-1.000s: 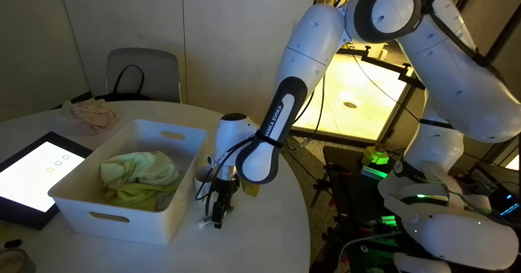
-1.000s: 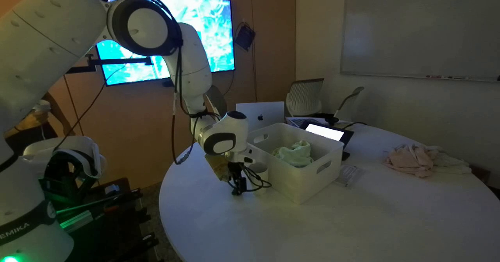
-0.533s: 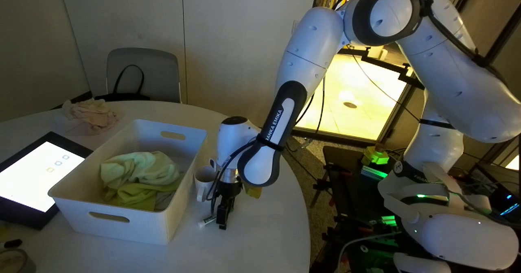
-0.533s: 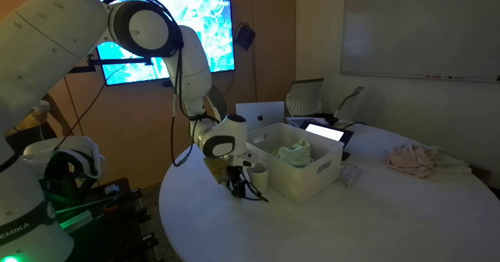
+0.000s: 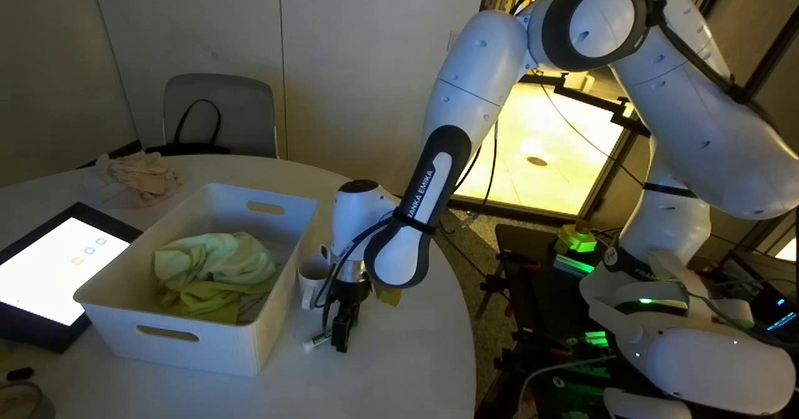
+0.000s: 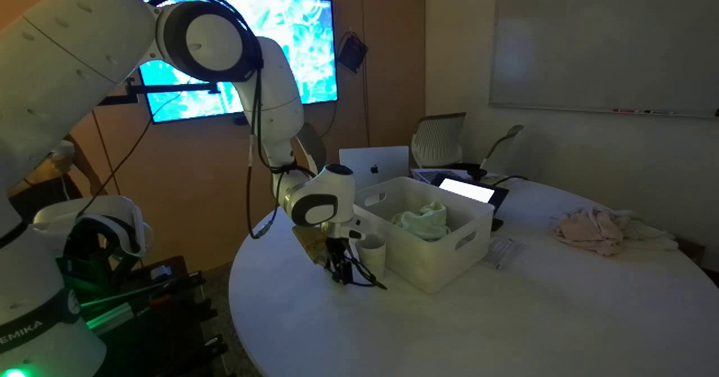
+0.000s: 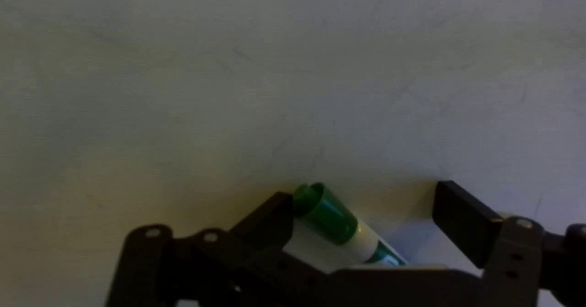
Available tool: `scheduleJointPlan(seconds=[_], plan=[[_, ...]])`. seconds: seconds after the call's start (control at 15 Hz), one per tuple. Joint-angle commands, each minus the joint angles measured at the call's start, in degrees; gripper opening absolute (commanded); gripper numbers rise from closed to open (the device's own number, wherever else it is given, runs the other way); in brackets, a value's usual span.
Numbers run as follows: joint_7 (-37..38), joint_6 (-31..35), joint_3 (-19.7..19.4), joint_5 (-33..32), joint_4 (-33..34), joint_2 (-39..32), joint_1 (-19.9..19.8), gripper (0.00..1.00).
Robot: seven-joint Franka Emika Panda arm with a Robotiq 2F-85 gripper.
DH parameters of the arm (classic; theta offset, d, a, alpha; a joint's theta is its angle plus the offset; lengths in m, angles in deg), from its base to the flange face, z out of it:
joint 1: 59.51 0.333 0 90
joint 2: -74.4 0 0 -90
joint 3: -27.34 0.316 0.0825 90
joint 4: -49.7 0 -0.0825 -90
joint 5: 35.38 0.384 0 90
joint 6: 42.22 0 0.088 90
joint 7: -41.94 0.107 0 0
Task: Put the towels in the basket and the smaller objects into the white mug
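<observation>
A green-capped marker (image 7: 330, 220) with a white body, one of the smaller objects, lies slanted on the table between the spread fingers of my gripper (image 7: 364, 201). Its cap end is right by the left fingertip; whether they touch I cannot tell. The right finger (image 7: 462, 224) stands apart from it. In an exterior view the marker's white end (image 5: 317, 340) pokes out beside the gripper (image 5: 343, 338), low over the table. The white mug (image 5: 312, 275) stands upright between arm and basket (image 5: 212, 355). Yellow-green and pale towels (image 5: 215, 263) lie crumpled inside the basket, also seen in an exterior view (image 6: 427, 222).
A yellowish thing (image 6: 310, 244) sits behind the wrist, partly hidden. Beyond the basket are a lit tablet (image 5: 68, 269) and a laptop (image 6: 373, 166). A pinkish cloth (image 6: 590, 231) lies farther off, and a clear packet (image 6: 499, 251) rests beside the basket.
Over the last second my gripper has shifted slightly down and away from the mug, which now shows more fully. The marker's green end has gone behind the gripper. The last half second brings hardly any motion.
</observation>
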Motion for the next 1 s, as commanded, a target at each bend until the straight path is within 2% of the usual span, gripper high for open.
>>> scheduleJointPlan(seconds=[0.0,0.07,0.13,0.2,0.27,0.33,0.53,0.67,0.73,0.87,0.93], plan=[[-0.4,-0.4,-1.1,0.3,0.4,-0.1,1.5,0.80],[-0.4,-0.4,-1.2,0.3,0.3,-0.1,1.6,0.79],[-0.6,-0.4,-1.0,0.3,0.3,0.1,1.6,0.70],[-0.5,-0.3,-1.1,0.3,0.2,0.2,1.8,0.54],[-0.4,-0.2,-1.3,0.3,0.2,0.2,2.0,0.53],[-0.5,-0.2,-1.1,0.3,0.0,0.5,2.0,0.46],[-0.5,-0.3,-1.1,0.2,-0.1,0.9,2.6,0.20],[-0.6,-0.3,-1.2,0.1,0.0,0.9,2.8,0.07],[-0.6,-0.4,-1.2,0.1,-0.1,1.1,2.8,0.01],[-0.6,-0.4,-1.5,0.0,-0.3,1.2,3.0,0.04],[-0.5,-0.5,-1.6,0.0,-0.5,1.5,3.1,0.00]])
